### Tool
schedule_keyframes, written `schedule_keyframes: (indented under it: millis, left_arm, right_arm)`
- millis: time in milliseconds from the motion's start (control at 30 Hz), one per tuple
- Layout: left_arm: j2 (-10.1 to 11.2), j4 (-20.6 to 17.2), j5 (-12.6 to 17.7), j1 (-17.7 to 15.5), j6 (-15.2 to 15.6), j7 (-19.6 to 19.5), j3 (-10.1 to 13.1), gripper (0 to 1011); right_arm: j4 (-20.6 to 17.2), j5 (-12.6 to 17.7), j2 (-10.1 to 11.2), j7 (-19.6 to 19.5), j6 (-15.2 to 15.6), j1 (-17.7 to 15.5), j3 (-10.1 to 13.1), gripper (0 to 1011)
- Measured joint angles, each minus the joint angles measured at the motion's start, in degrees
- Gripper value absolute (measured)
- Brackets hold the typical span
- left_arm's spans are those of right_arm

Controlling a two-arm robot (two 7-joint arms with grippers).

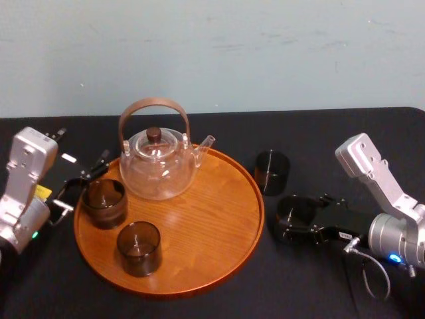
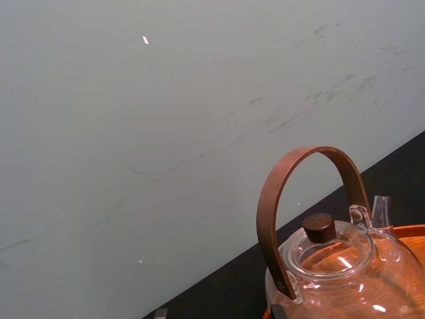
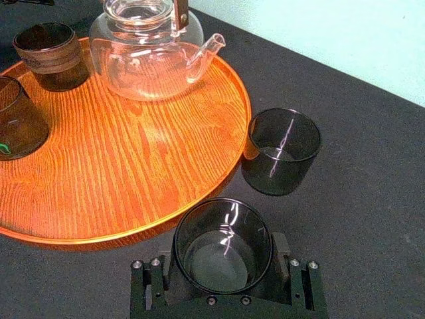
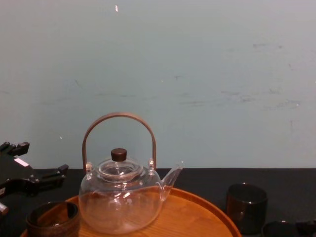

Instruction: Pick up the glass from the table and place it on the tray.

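A dark smoked glass [image 3: 222,234] stands on the black table [image 1: 312,279] just off the right rim of the round wooden tray [image 1: 255,219]. My right gripper [image 3: 222,260] has come in low from the right and its fingers sit against both sides of this glass [image 1: 297,210]. A second dark glass [image 3: 281,149] stands free on the table a little farther back. My left gripper [image 1: 83,183] hangs open at the tray's left edge, beside a brown glass [image 1: 105,201] that is on the tray.
A glass teapot [image 1: 158,163] with a wooden hoop handle stands at the back of the tray. Another dark glass [image 1: 139,247] sits at the tray's front left. The tray's middle and right [image 3: 133,166] are bare wood. A pale wall closes off the back.
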Motion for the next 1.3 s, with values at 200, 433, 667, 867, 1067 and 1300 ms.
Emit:
schedule_keyframes:
  millis: [200, 433, 667, 867, 1067, 1300]
  left_arm:
    - [0.0, 0.0, 0.0, 0.0, 0.0, 0.0, 0.0, 1001]
    - [0.0, 0.0, 0.0, 0.0, 0.0, 0.0, 0.0, 1002]
    - [0.0, 0.0, 0.0, 0.0, 0.0, 0.0, 0.0, 1001]
    - [0.0, 0.0, 0.0, 0.0, 0.0, 0.0, 0.0, 1001]
    - [0.0, 0.0, 0.0, 0.0, 0.0, 0.0, 0.0, 1001]
    - [0.0, 0.0, 0.0, 0.0, 0.0, 0.0, 0.0, 1001]
  right_arm:
    - [0.0, 0.1, 0.0, 0.0, 0.0, 0.0, 0.0, 892]
    - [0.0, 0.1, 0.0, -0.1, 0.0, -0.1, 0.1, 892]
    - [-0.1, 0.3, 0.0, -0.1, -0.1, -0.1, 0.3, 892]
    - [-1.4, 1.3, 0.8, 0.6, -0.5, -0.2, 1.2, 892]
    - [-3.6, 3.1, 2.6, 2.2, -0.6, 0.2, 2.0, 892]
    - [-5.6, 4.8, 4.6, 4.5, -1.7, 1.7, 2.0, 892]
